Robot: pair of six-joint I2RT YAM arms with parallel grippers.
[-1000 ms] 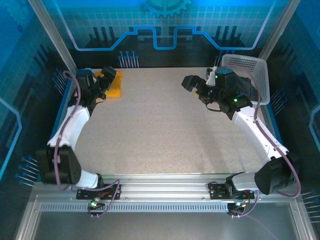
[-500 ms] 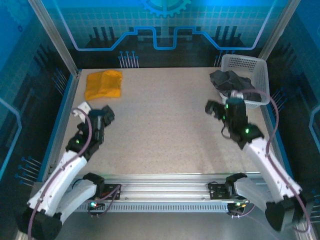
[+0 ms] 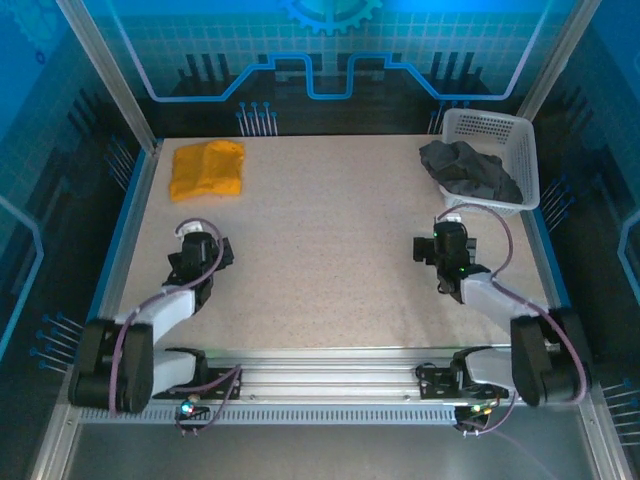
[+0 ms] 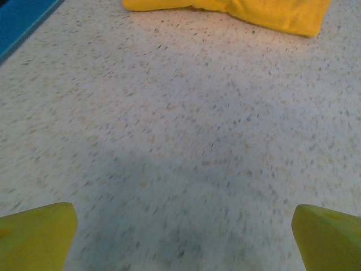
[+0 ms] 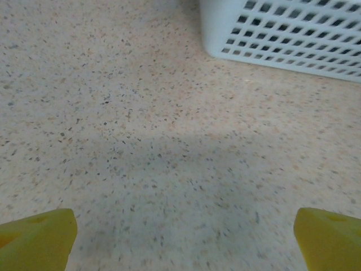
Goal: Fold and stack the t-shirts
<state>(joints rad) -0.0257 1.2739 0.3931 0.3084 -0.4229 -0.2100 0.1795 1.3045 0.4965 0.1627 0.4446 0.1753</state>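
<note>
Tabletop [image 3: 320, 230] first: speckled beige, one of it, and you have two arms bolted at its near edge. Your left arm [image 3: 150, 320] is bent low on the left side, and your right arm [image 3: 500, 300] mirrors it on the right. One white lattice basket [image 3: 525, 135] sits at the far right corner. Your right wrist camera catches the basket [image 5: 282, 34] a little way ahead.

Two t-shirts, counted. You see the charcoal t-shirt [image 3: 470, 172] bunched in the basket, spilling over its left rim, unfolded. You see the orange-yellow t-shirt [image 3: 208, 170] folded flat on the table at the far left corner, well apart from the grey one, so nothing is stacked yet. The left wrist view has the orange-yellow t-shirt [image 4: 254, 11] along its top edge.

Your left gripper [image 3: 205, 248] hovers over bare table, jaws spread wide, nothing between them. Your right gripper [image 3: 442, 242] is the same: released, empty, near the basket but apart from it. Yellow fingertips [image 4: 36, 234] show in the wrist views, two per view, four in all.
</note>
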